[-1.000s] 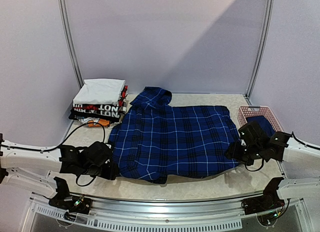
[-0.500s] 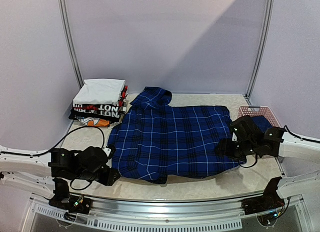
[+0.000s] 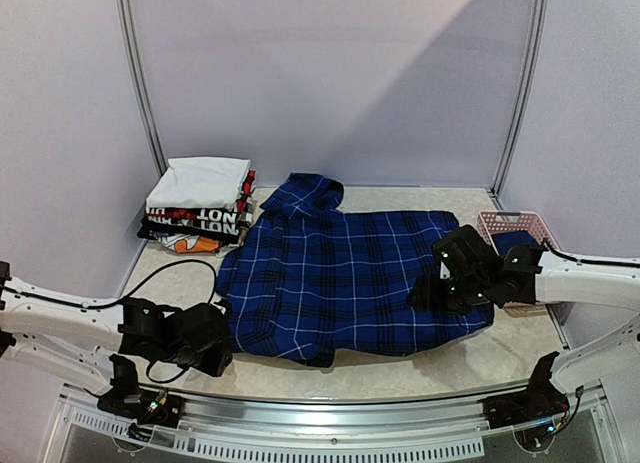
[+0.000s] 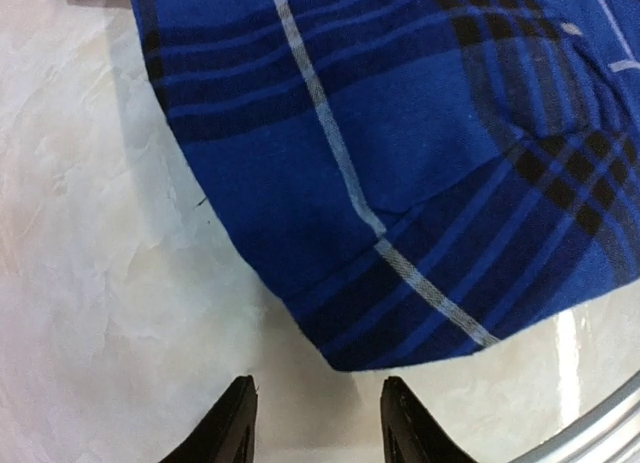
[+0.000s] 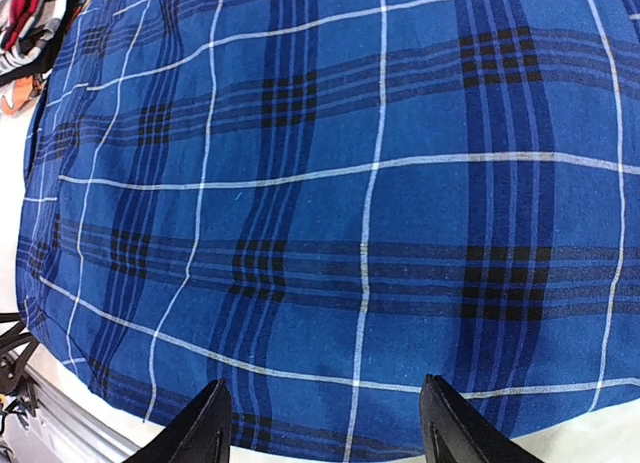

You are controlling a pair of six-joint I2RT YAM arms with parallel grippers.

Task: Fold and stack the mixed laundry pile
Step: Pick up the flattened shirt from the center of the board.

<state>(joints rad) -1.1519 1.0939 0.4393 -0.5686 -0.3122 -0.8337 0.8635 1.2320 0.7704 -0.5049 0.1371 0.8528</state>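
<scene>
So the plaid shirt (image 3: pixel 345 283) is lying spread flat across the middle of the table (image 3: pixel 480 358). The left gripper (image 4: pixel 315 423) is sitting just off the shirt's near-left corner, fingers parted with only bare tabletop between them, not touching the cloth. The right gripper (image 5: pixel 325 423) is hovering over the shirt's right half, fingers spread wide and holding nothing. The left arm is lying low along the near edge, and the right arm is reaching in from the right. The navy T-shirt (image 3: pixel 515 245) is sitting in the pink basket (image 3: pixel 515 221).
</scene>
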